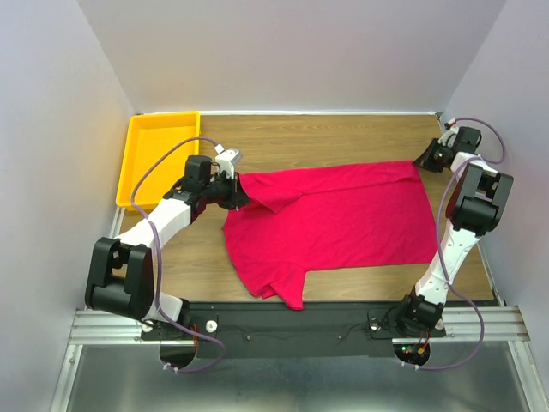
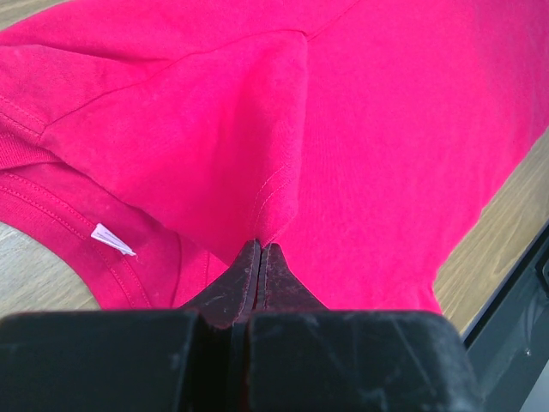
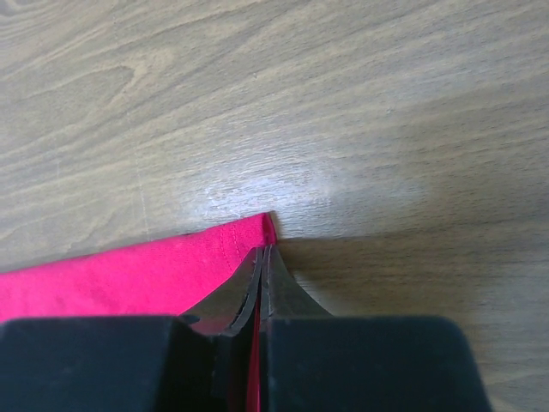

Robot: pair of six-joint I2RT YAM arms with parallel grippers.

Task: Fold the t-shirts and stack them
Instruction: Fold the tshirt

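Left jaws, t-shirt, possibly blank tag

soft matt cloth t-shirt — smooth wood-grain table, glossy plastic tray

Top cam overhead, wrist cams near t-shirt

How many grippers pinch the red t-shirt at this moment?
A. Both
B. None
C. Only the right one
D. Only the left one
A: the left gripper is shut on a raised fold of the t-shirt, and the right gripper is shut on a corner of its edge, with red cloth between the fingers.
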